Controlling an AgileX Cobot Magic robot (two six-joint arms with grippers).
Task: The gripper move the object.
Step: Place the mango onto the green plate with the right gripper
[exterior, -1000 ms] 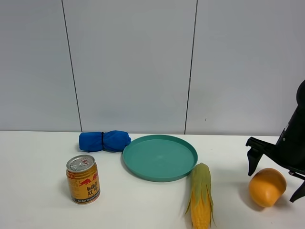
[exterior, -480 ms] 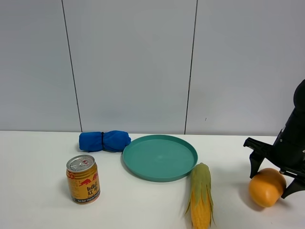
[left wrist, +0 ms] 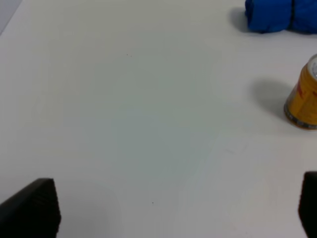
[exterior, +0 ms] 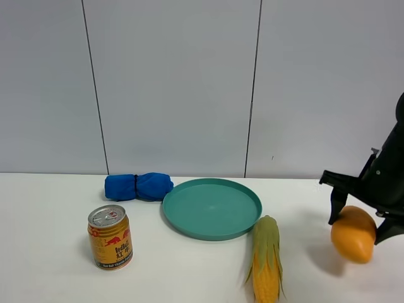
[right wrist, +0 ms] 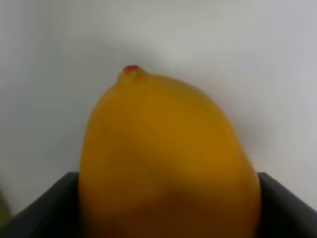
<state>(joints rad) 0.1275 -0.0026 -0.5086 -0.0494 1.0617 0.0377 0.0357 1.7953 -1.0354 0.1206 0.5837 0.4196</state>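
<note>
Just one mango point(exterior: 353, 235), clamped in the right gripper point(exterior: 358, 227) — left gripper point(left wrist: 168, 208) spread wide; one can point(exterior: 110, 238).

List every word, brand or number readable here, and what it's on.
"RedBull", on the side of the gold can.
Smaller print under it: too small to read.
The same can in the left wrist view: blurred, unreadable.
Nothing written shows on the mango, corn cob, plate or blue cloth.
</note>
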